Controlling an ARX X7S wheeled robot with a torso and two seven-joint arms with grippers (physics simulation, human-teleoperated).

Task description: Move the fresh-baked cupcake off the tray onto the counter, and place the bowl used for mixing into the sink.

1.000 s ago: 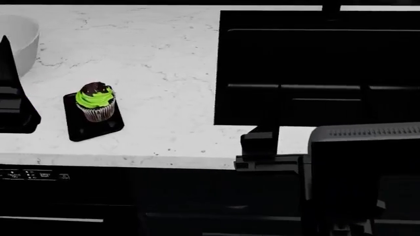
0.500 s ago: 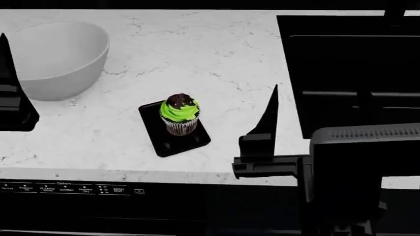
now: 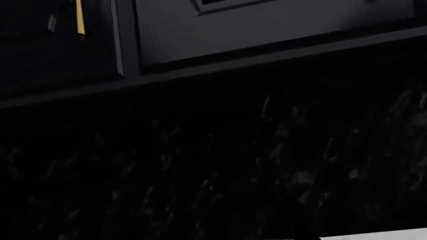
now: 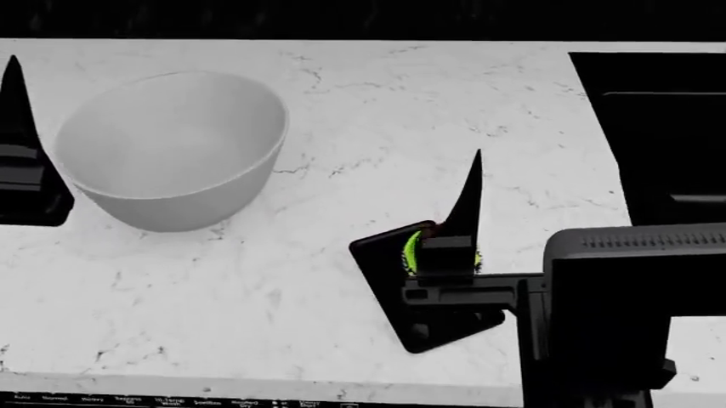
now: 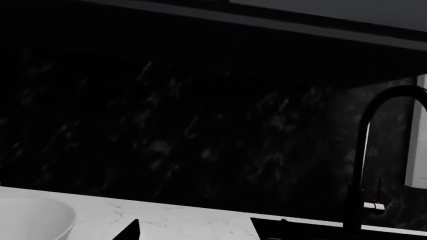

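The small print on the panel under the counter (image 4: 340,102) is showing too blurred to read. The bowl (image 4: 170,149) is sitting empty, left of the tray (image 4: 386,263). The cupcake (image 4: 411,252) is standing on that tray, mostly hidden behind the right gripper (image 4: 465,204). The sink (image 4: 658,127) is lying to the tray's right. Whether either claw, including the left gripper (image 4: 17,127), is released or clenched, I cannot tell.

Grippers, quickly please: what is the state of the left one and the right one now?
Left gripper: only one finger shows at the head view's edge; cannot tell.
Right gripper: holds nothing, in front of the cupcake; open or shut cannot be told.
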